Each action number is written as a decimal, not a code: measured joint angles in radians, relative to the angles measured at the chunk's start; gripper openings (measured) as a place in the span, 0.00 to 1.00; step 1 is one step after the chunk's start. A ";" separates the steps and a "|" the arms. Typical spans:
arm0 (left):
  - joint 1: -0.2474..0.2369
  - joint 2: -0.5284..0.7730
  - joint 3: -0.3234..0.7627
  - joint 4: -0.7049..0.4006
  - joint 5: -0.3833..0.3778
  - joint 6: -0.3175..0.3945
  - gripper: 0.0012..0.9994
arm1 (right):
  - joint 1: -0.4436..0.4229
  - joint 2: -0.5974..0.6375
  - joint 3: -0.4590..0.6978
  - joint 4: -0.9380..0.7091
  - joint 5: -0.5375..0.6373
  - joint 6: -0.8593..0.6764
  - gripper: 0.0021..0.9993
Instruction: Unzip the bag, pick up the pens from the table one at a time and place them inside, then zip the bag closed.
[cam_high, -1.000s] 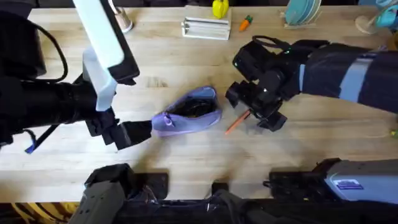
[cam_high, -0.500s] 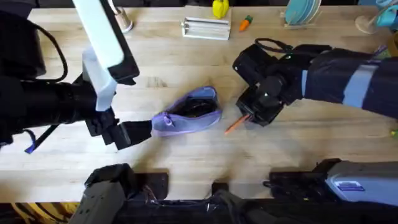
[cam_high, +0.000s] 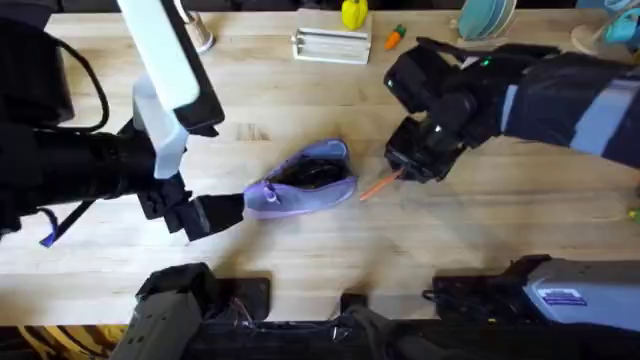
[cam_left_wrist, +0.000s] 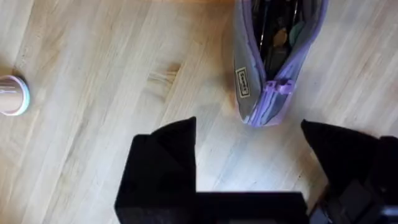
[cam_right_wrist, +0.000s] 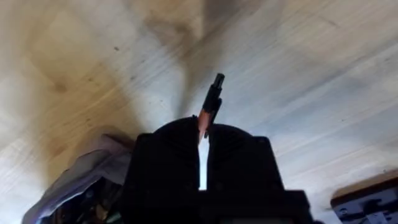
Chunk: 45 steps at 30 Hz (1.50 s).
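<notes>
The lilac bag (cam_high: 305, 180) lies unzipped mid-table, dark contents showing in its gap (cam_left_wrist: 273, 50). My left gripper (cam_high: 218, 212) is open at the bag's left end, and its black fingers (cam_left_wrist: 165, 155) stand on either side of that tip without touching it. Just right of the bag, my right gripper (cam_high: 408, 170) is shut on a thin orange pen (cam_high: 378, 187). The pen slants down toward the bag. In the right wrist view the pen (cam_right_wrist: 211, 106) sticks out between the fingers, black tip forward, and the bag (cam_right_wrist: 81, 180) sits close beside them.
Along the table's far edge stand a clear box (cam_high: 332, 45), a yellow object (cam_high: 353, 13), a small carrot toy (cam_high: 396, 37), a teal object (cam_high: 485, 18) and a cup (cam_high: 198, 35). A round pale object (cam_left_wrist: 12, 96) sits on the wood in the left wrist view.
My right gripper closed on the orange pen and moved a little away and up with it; the pen now slants off the table. The left arm and bag have not moved.
</notes>
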 joint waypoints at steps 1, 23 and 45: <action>0.000 0.000 0.000 0.000 0.000 0.000 0.99 | -0.014 -0.004 0.028 -0.017 0.000 -0.023 0.04; 0.000 0.000 0.000 0.000 0.000 0.000 0.99 | -0.047 -0.043 0.340 -0.147 -0.051 -0.063 0.04; 0.000 0.000 0.000 0.000 -0.005 0.000 0.99 | 0.242 0.169 0.340 0.023 -0.127 0.218 0.04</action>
